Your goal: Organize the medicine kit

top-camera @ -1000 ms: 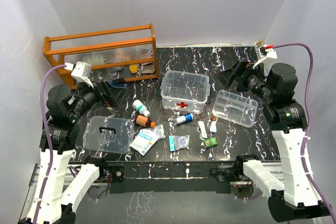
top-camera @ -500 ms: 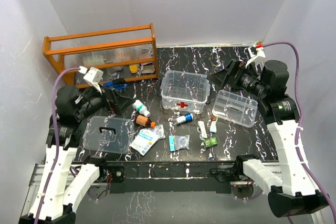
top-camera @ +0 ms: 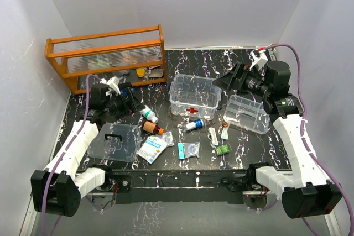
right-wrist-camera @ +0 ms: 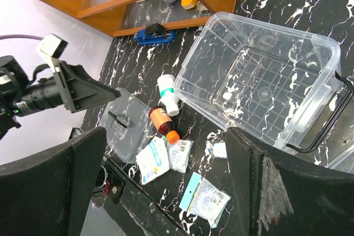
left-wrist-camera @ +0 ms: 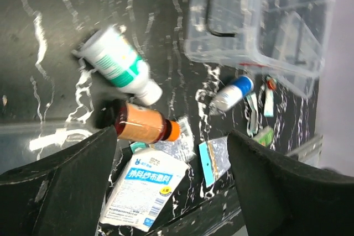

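The clear, empty box (top-camera: 194,95) showed its red cross (top-camera: 191,110) from above, not from the right wrist — left hand (left-wrist-camera: 172,136) and right hand (right-wrist-camera: 166,134) spread.

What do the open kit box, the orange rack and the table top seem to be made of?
Medicine kit box: clear plastic, glossy; one sees through its walls.
Rack: orange wood-like frame, likely varnished, with ribbed clear panels, plastic or glass.
Table top: black with white veins, a marble look, perhaps only printed.
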